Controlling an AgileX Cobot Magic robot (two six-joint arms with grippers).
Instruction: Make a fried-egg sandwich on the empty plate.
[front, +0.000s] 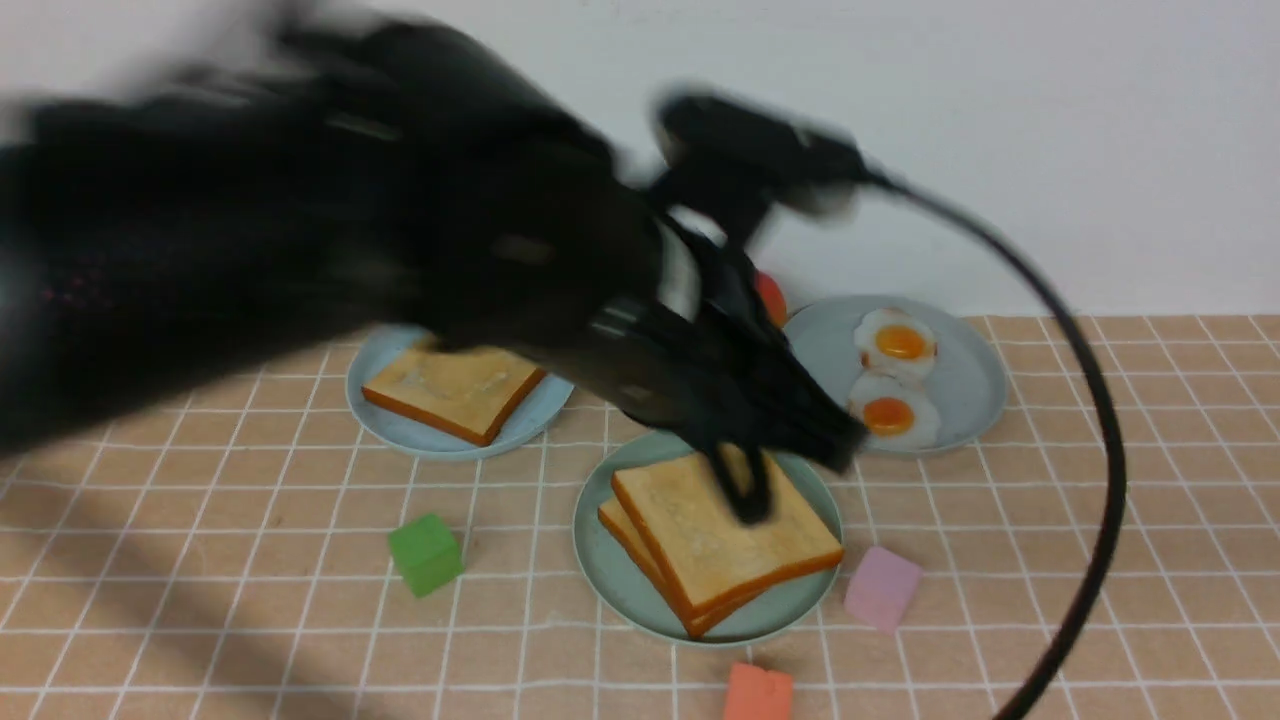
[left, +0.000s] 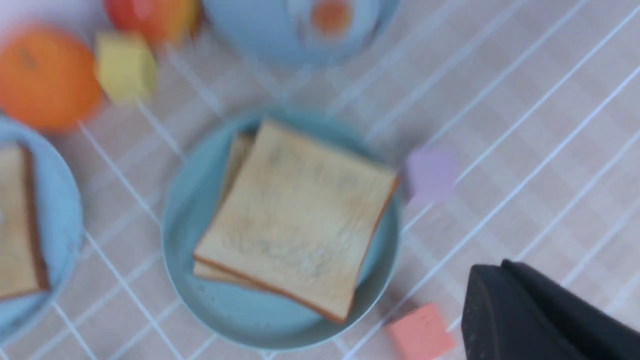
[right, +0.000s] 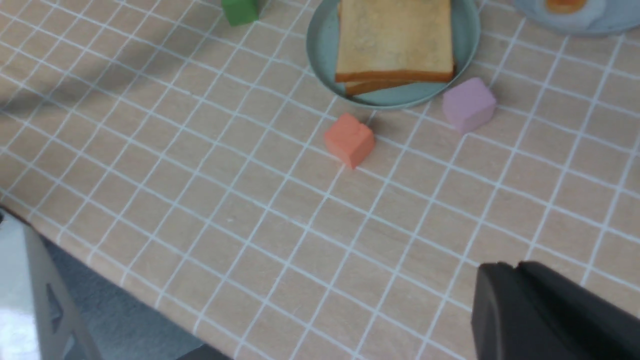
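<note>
The mint-green plate (front: 610, 570) sits at the centre front and holds two stacked toast slices. The top slice (front: 700, 540) lies skewed over the lower slice (front: 622, 525). No egg shows between them. Two fried eggs (front: 900, 342) lie on the grey-blue plate (front: 960, 380) at the back right. My left gripper (front: 745, 495) hangs blurred high above the top slice, fingers together and empty; its wrist view shows the fingertips (left: 502, 267) beside the plate (left: 200, 280). My right gripper (right: 512, 267) is shut and empty over bare cloth, nearer than the plate (right: 325, 45).
A sky-blue plate (front: 400, 425) with one toast slice (front: 455, 390) sits back left. A green cube (front: 426, 553), a pink cube (front: 882, 588) and an orange-red cube (front: 758, 693) lie round the mint plate. An orange (left: 47, 75) and a yellow cube (left: 125, 67) lie farther back.
</note>
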